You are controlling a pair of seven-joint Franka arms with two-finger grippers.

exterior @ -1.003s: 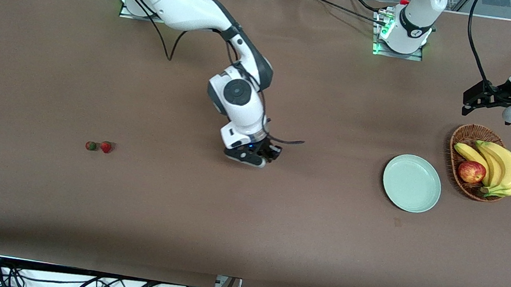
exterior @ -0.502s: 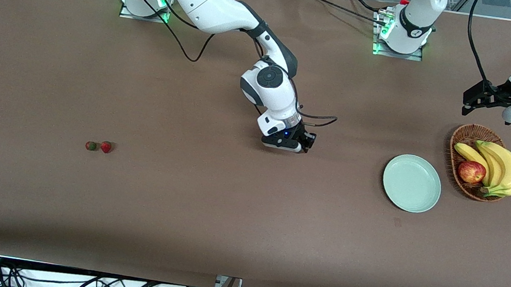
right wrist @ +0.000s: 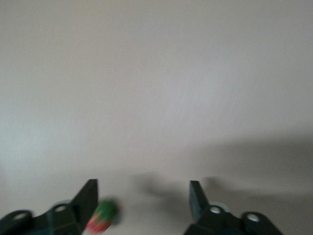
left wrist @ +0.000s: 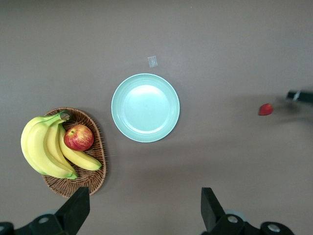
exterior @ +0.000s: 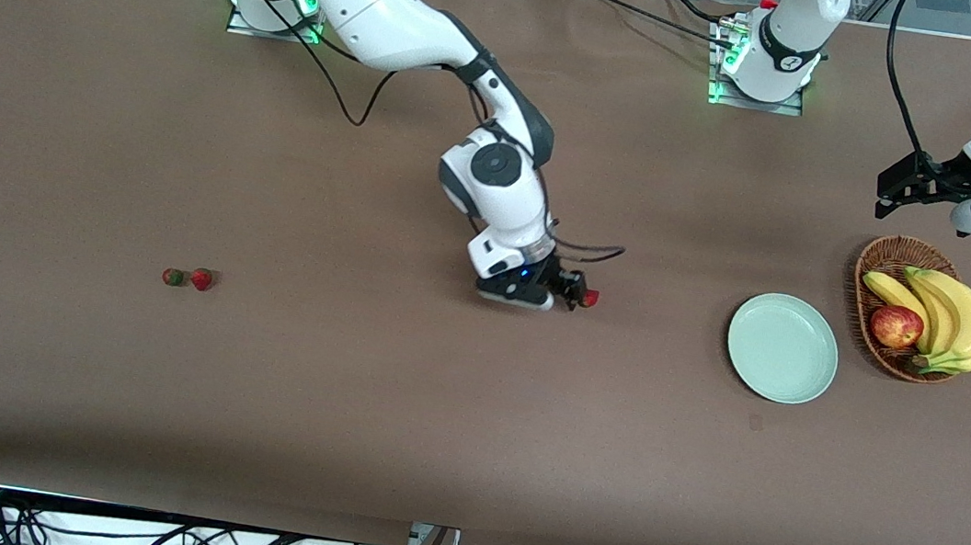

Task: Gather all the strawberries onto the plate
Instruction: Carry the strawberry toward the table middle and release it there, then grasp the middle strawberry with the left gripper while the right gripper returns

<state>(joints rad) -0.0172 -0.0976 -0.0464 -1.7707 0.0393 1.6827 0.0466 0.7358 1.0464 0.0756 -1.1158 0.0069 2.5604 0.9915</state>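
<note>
One strawberry (exterior: 590, 298) has newly appeared beside right end effector (exterior: 574, 291).

A table (exterior: 340, 403) covered with a plain brown cloth is seen. A pale mint-green plate (exterior: 782, 348) lies directly on it toward the left arm's end and serves as landmark. Just beside the plate, still closer to that end, a brown wicker basket (exterior: 877, 265) is set on the cloth. Well apart from the plate, toward the right arm's end, two strawberries (exterior: 187, 278) are found side by side, nearly touching. A small pale scrap (exterior: 754, 422) is seen on the cloth near the plate, nearer to the front camera.
</note>
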